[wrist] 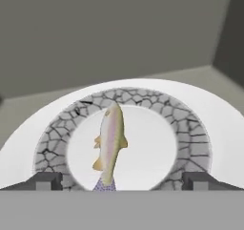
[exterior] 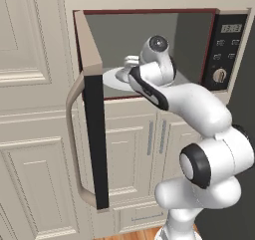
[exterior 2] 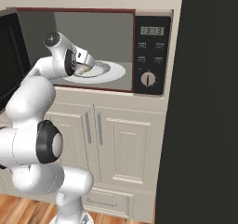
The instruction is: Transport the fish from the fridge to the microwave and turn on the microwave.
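The microwave (exterior: 226, 50) (exterior 2: 151, 56) stands with its door (exterior: 92, 109) swung wide to the left. Inside, on the white turntable plate (wrist: 214, 124) (exterior 2: 111, 72) (exterior: 110, 79), lies the fish (wrist: 110, 143), small and pale beige, lengthwise on the plate's middle. My gripper (wrist: 123, 183) (exterior 2: 86, 69) (exterior: 128, 67) reaches into the cavity, just above the plate's near side. It is open: the two fingertips (wrist: 47, 181) stand far apart on either side of the fish's tail and touch nothing. The fridge is out of view.
The open door's curved handle (exterior: 74, 144) juts out left of the arm. Cream cabinet doors (exterior 2: 116, 144) sit below the microwave. A tall dark panel (exterior 2: 209, 125) borders the microwave on the right. Grey cavity walls (wrist: 119, 33) close in behind the plate.
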You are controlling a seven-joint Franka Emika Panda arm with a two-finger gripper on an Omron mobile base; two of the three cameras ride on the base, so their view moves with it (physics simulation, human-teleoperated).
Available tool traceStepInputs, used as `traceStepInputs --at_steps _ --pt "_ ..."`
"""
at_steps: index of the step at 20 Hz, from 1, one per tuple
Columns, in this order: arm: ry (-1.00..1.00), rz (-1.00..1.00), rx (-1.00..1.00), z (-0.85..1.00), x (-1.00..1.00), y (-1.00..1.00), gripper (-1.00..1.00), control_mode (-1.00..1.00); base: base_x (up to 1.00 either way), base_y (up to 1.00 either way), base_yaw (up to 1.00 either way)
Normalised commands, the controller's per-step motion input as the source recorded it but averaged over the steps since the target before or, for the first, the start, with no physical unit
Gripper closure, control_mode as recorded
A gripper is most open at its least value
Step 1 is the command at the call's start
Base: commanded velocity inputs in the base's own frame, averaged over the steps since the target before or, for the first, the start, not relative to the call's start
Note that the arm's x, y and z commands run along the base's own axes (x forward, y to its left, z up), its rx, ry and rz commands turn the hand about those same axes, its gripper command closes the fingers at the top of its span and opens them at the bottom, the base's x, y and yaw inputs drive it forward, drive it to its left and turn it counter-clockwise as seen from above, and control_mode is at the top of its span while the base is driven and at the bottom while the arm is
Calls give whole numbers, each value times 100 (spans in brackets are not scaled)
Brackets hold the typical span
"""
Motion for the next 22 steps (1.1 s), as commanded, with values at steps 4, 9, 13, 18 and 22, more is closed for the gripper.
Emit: traceStepInputs --at_steps 4,9,13,18,22 --pt "-5 0 0 23 -68 0 -100 -100 0 0 0" --pt "0 0 1 15 -68 0 -100 -100 0 0 0" --pt "1 0 5 17 -65 0 -100 -100 0 0 0" --pt "3 0 8 18 -66 0 -100 -100 0 0 0" --pt "0 0 7 9 -66 0 -100 -100 0 0 0"
